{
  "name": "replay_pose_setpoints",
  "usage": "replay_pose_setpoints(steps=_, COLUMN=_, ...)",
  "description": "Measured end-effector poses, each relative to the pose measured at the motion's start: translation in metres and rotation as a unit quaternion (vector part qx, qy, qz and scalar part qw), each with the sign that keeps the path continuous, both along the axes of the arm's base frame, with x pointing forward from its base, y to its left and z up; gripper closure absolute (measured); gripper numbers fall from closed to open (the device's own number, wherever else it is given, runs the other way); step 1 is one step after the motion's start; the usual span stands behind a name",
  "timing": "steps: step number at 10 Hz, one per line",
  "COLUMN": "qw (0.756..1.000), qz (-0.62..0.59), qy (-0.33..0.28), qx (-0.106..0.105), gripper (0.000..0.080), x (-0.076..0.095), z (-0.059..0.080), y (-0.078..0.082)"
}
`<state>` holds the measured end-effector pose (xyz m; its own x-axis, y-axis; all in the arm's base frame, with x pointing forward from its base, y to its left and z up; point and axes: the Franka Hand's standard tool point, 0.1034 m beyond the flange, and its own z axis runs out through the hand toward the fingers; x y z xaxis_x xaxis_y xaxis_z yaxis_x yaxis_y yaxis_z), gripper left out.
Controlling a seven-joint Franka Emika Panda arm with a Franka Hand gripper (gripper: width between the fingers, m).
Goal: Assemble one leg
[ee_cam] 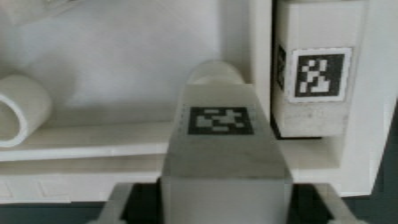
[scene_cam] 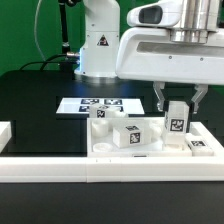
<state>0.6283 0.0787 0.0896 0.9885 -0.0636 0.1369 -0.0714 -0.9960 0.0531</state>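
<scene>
My gripper (scene_cam: 179,106) is shut on a leg (scene_cam: 176,119), a small white block with a black-and-white tag, held upright over the exterior view's right part of the large flat white panel (scene_cam: 150,152). In the wrist view the held leg (ee_cam: 222,135) runs out from between the fingers (ee_cam: 135,203), its tag facing the camera, with the panel (ee_cam: 107,60) below. A second tagged leg (ee_cam: 317,75) lies just beside it. Whether the held leg touches the panel is not clear.
More tagged legs (scene_cam: 135,136) lie about, one on the panel and one just off its right end (scene_cam: 201,146). A round raised socket (ee_cam: 18,108) shows on the panel. The marker board (scene_cam: 95,104) lies behind. A white rail (scene_cam: 100,172) runs along the front edge.
</scene>
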Motion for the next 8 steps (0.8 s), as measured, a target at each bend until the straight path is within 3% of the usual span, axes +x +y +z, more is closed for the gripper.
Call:
replay_pose_setpoints(steps=4, qw=0.986, qz=-0.162, qy=-0.012, qx=0.026, gripper=0.0514, x=-0.0014, z=-0.0007, y=0.0025)
replay_pose_setpoints(steps=8, qw=0.930, qz=-0.355, qy=-0.048, qx=0.081, gripper=0.0514, x=0.0012, z=-0.0009, y=-0.0007)
